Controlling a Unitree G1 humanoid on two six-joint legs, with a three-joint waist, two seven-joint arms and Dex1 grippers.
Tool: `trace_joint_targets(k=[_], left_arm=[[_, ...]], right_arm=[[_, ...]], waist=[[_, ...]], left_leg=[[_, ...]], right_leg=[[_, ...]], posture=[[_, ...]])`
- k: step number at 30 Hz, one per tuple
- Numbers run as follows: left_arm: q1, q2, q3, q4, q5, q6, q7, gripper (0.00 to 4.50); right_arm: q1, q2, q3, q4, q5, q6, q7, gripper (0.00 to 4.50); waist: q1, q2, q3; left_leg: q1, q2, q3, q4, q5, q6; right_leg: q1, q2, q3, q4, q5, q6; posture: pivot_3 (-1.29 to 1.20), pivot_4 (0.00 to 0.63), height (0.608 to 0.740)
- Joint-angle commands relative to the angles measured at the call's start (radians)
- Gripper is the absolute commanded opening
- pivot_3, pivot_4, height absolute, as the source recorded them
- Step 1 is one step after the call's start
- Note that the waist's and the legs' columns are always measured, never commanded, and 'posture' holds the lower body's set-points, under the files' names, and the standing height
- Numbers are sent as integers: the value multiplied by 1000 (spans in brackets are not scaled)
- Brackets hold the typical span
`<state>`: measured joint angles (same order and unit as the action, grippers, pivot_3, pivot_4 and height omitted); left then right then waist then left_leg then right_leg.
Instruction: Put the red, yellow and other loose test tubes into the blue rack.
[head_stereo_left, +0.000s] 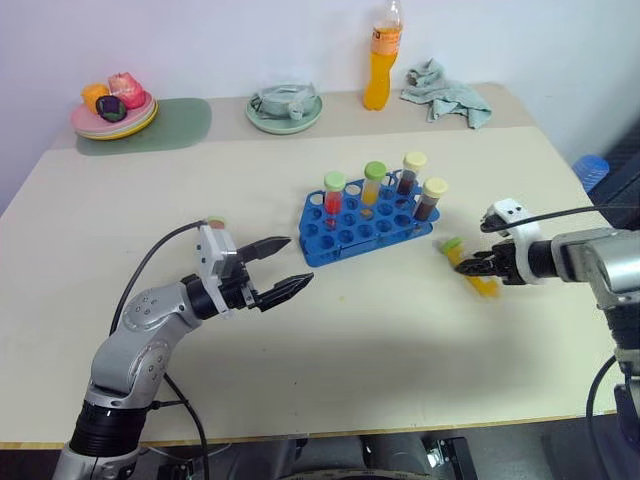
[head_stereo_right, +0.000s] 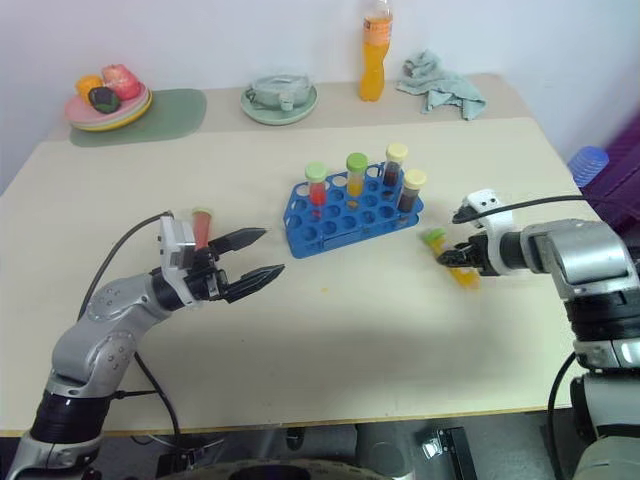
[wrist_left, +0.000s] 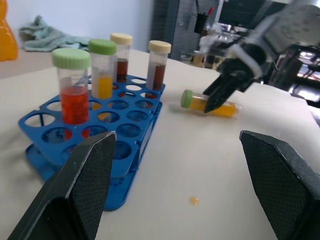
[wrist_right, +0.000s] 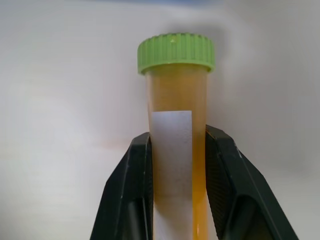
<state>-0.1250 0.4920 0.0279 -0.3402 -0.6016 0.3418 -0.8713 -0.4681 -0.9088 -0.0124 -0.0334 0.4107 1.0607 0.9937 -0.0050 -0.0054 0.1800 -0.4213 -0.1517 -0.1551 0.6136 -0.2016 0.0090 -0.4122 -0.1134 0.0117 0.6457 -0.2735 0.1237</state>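
Yellow tube (wrist_right: 176, 150) clenched in right hand (head_stereo_left: 478, 268) beside blue rack (head_stereo_left: 365, 228); left hand (head_stereo_left: 283, 268) spread, bare tabletop (head_stereo_left: 400, 350) ahead.

1. Four capped test tubes (head_stereo_left: 334, 196) are standing in one blue rack (head_stereo_left: 345, 238).
2. One yellow-orange tube (head_stereo_left: 470, 268) is lying on the table beside the rack; one red tube (head_stereo_right: 203, 226) is lying by the left arm.
3. One orange drink bottle (head_stereo_left: 381, 60), one rag (head_stereo_left: 445, 92), one bowl (head_stereo_left: 285, 110) and one stack of plates (head_stereo_left: 115, 122) are sitting along the far edge.
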Motion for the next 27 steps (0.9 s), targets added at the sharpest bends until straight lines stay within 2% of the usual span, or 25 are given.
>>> trace_joint_targets(k=[1,5,9,12,16,20,27], left_arm=[[3,3,20,-20,-10,-19,-9,4040],[-12,1,19,17,-3,-31,-23,4040],[-45,6,25,60,-2,-37,-42,4040],[-69,9,27,82,-2,-40,-51,4040],[-106,13,23,108,5,-39,-57,4040],[-111,22,31,119,5,-42,-66,4040],[-102,33,43,73,-6,-17,-43,4040]], right_arm=[[92,58,-197,-198,185,-124,105,778],[125,259,-297,-277,261,-280,-2,778],[136,430,-263,-257,189,-494,-107,778],[142,539,-218,-205,111,-654,-182,778],[100,680,-163,30,-46,-990,-272,778],[50,747,-156,240,-112,-1222,-320,778],[-12,755,-136,496,-156,-1374,-343,778]], waist=[[5,0,0],[11,0,0],[19,0,0],[17,0,0],[13,0,0],[8,1,0],[-7,1,0]], left_leg=[[0,0,0,0,0,0],[1,0,1,2,0,0],[2,0,2,2,-1,-2],[2,0,2,1,0,-1],[2,0,2,0,1,-2],[5,0,2,-1,2,-3],[11,1,3,-3,2,-3]], right_leg=[[0,0,0,0,0,0],[1,1,1,0,1,0],[1,1,2,0,1,-1],[1,1,2,0,1,-1],[0,1,3,2,1,-1],[0,3,4,3,2,-1],[5,6,5,4,2,-2]], posture=[[0,150,740],[0,150,740],[0,150,740],[0,150,740],[0,150,740],[0,150,740],[0,150,740]])
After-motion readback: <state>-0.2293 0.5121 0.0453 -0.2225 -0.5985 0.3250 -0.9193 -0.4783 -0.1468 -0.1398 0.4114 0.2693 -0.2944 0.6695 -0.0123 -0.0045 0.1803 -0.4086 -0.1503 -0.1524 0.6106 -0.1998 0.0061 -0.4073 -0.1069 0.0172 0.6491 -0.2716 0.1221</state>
